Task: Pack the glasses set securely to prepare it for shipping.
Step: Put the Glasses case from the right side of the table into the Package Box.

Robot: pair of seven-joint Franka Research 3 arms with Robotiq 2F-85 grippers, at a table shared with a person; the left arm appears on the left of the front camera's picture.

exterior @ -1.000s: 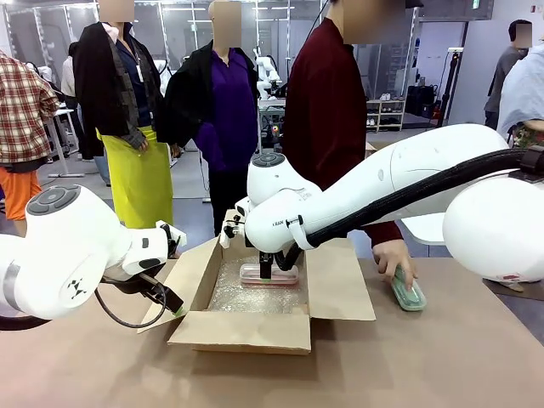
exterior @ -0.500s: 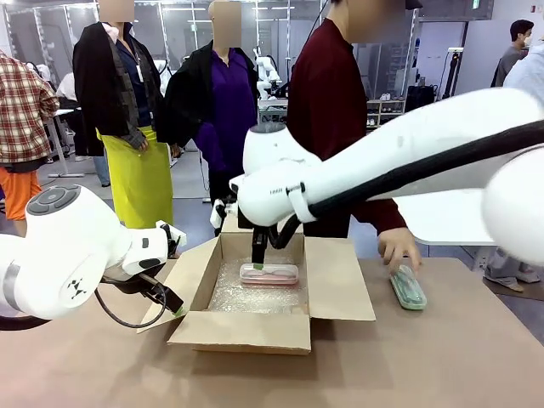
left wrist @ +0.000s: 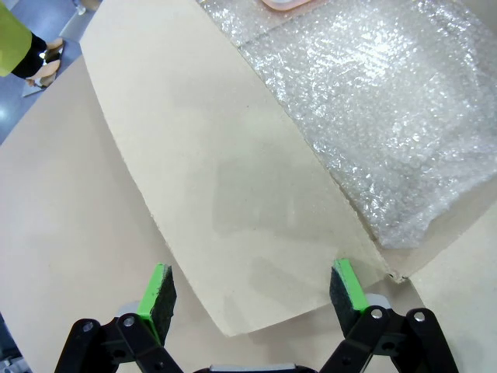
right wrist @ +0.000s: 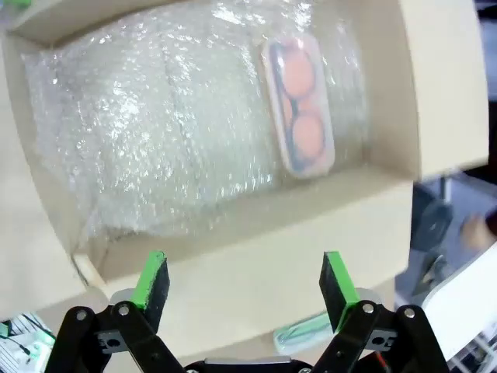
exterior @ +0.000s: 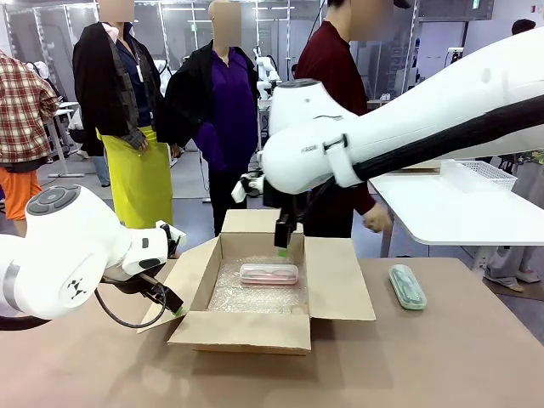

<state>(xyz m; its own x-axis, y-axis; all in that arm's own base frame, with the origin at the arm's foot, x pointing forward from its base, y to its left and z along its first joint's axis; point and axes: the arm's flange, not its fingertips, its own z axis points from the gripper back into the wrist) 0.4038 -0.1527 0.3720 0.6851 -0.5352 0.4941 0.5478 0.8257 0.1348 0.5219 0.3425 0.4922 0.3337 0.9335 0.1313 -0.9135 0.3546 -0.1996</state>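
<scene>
Cardboard box (exterior: 340,293) holds the pale pink glasses case (exterior: 269,274) on bubble wrap (exterior: 246,297). Above it hangs the right gripper (exterior: 284,241), jaws spread, empty. At its four o'clock, on the table (exterior: 459,357), lies the mint green glasses case (exterior: 407,286), long axis twelve to six, nearer the right arm. The left gripper (exterior: 176,311), also spread and empty, sits at the left flap (left wrist: 233,194).

An open cardboard box (exterior: 246,331) sits on the brown desk (exterior: 442,357), its flaps spread and bubble wrap (exterior: 255,297) lining its floor. Beyond, a white basket (exterior: 480,174) rests on a white desk (exterior: 425,204).
</scene>
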